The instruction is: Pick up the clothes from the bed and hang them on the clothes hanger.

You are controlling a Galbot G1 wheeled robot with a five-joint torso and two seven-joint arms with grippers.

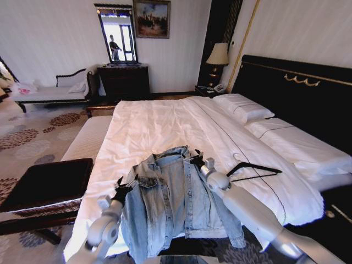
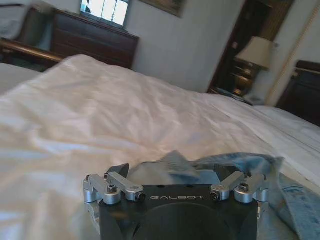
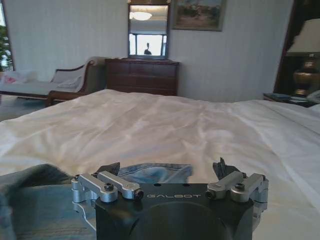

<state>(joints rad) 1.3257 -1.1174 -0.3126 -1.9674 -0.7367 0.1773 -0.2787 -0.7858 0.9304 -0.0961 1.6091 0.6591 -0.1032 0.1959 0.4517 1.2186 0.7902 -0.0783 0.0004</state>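
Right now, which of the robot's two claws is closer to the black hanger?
The right gripper, at the denim jacket's collar beside the clothes hanger; the left gripper is at the jacket's far shoulder.

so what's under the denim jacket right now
The denim jacket lies on the bed's white duvet, its hem hanging past the foot edge. The black hanger lies beside it, not under. Whatever the fabric covers is hidden.

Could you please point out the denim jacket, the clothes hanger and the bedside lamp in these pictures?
denim jacket [image 1: 176, 201]: head view, on its front panel.
clothes hanger [image 1: 263, 169]: head view, on its upper black bar.
bedside lamp [image 1: 218, 54]: head view, on its shade.
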